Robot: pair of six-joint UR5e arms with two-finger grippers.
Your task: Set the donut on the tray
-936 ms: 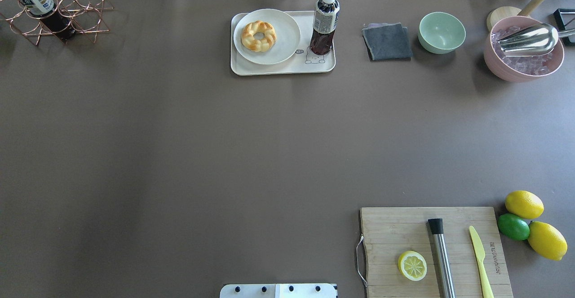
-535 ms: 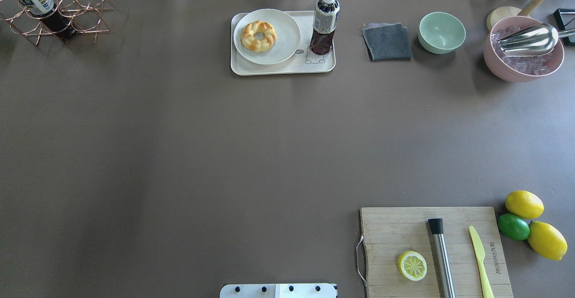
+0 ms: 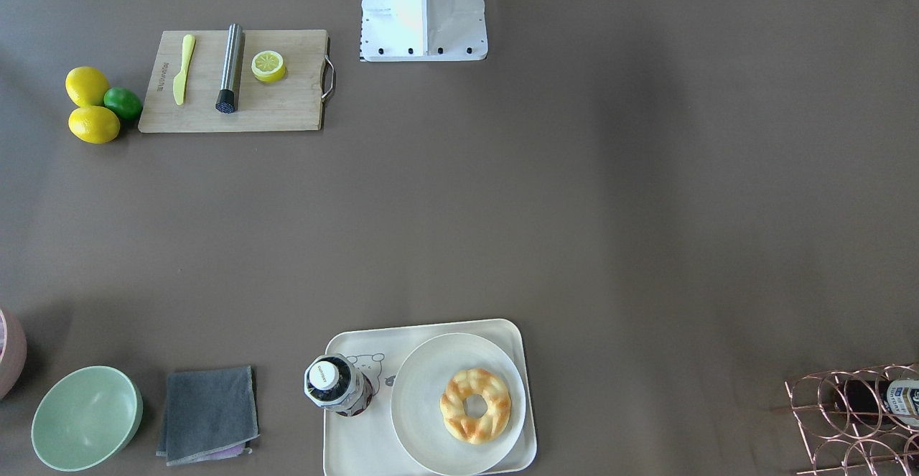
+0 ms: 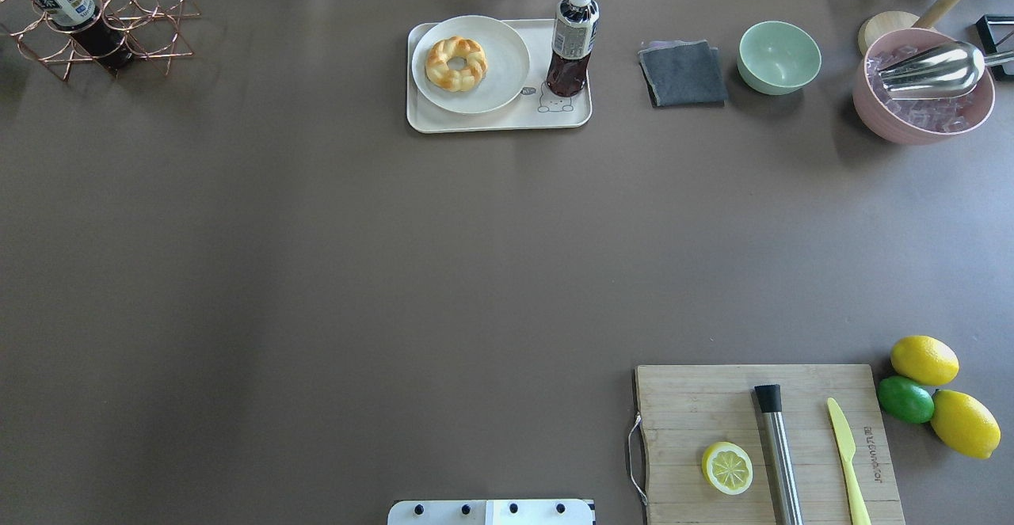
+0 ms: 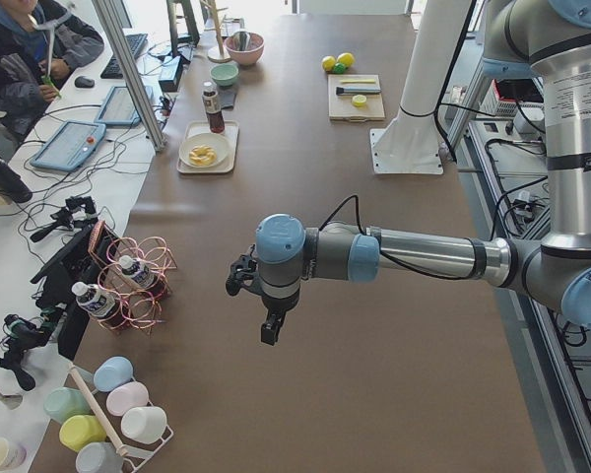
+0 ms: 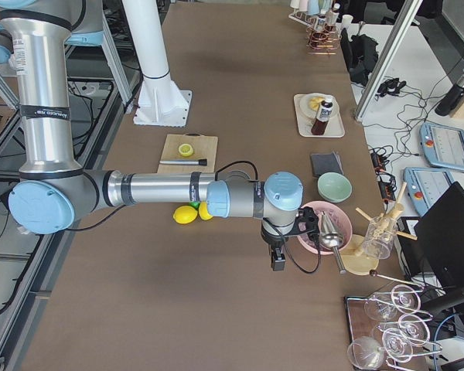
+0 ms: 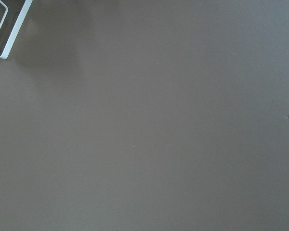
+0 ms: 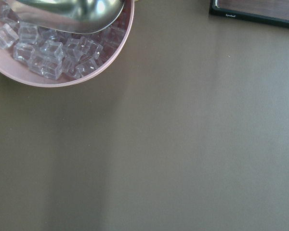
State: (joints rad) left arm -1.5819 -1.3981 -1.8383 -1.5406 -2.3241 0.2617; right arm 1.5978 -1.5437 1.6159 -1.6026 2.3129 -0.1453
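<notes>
The donut, a golden braided ring, lies on a round white plate that sits on the cream-white tray at the table's far middle. It also shows in the front-facing view, with the tray under it. Neither gripper shows in the overhead or front-facing views. The left gripper hangs over bare table near the wire rack, far from the tray. The right gripper hangs beside the pink ice bowl. I cannot tell whether either is open or shut.
A dark drink bottle stands on the tray's right part. A grey cloth, green bowl and pink ice bowl with scoop lie to its right. A copper wire rack is far left; a cutting board with lemon half near right.
</notes>
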